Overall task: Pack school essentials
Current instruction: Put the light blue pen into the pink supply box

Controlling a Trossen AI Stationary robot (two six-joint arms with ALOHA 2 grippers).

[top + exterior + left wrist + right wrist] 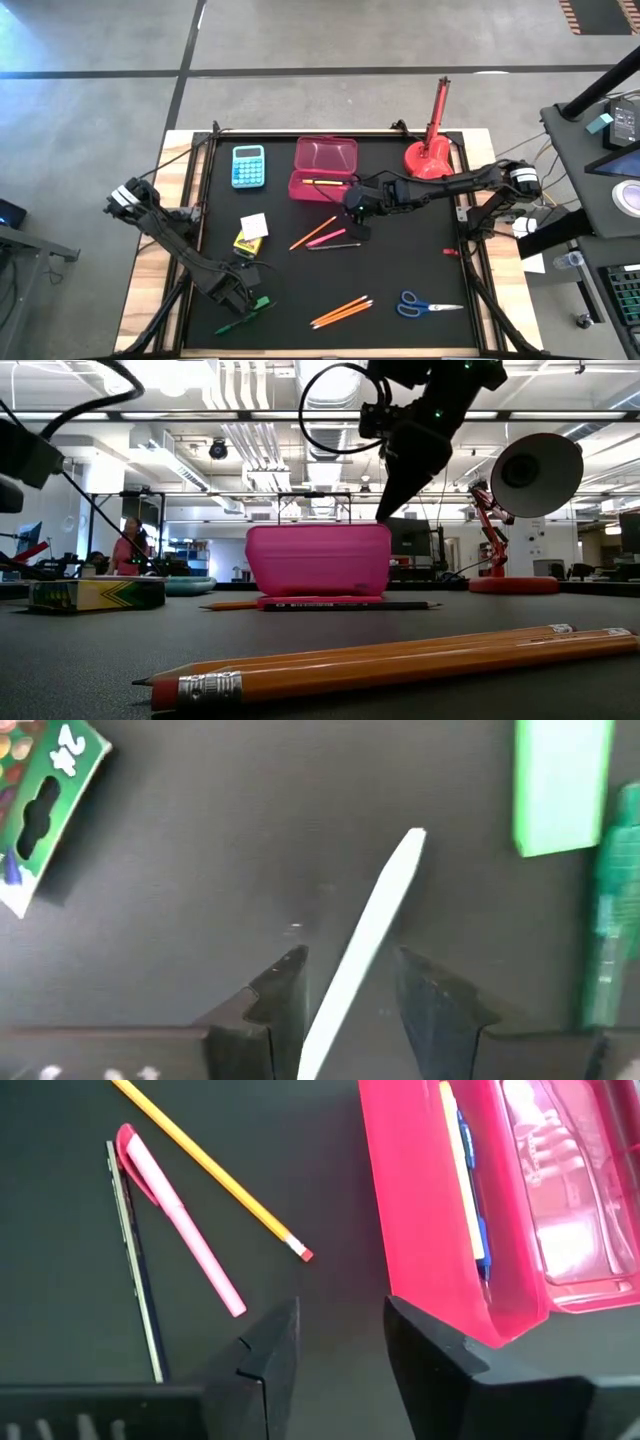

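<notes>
My left gripper (236, 292) hovers low over the near-left part of the mat, open. In the left wrist view its fingers (285, 995) stand on either side of a pale pen (370, 940) with a gap on each side. A green pen (238, 324) and a green piece (560, 785) lie close by. My right gripper (345, 1340) is open and empty, just off the near-right corner of the pink case (480, 1220), which holds a yellow pencil and a blue pen. A pink pen (180, 1220), an orange pencil (210, 1170) and a dark pencil (135, 1260) lie flat beside it.
Three orange pencils (340, 312) and blue-handled scissors (425, 305) lie near the mat's near edge. A white pack (254, 224) and a crayon box (248, 242) sit left of centre. The calculator (248, 166) is at the far left, a red lamp (432, 150) at the far right.
</notes>
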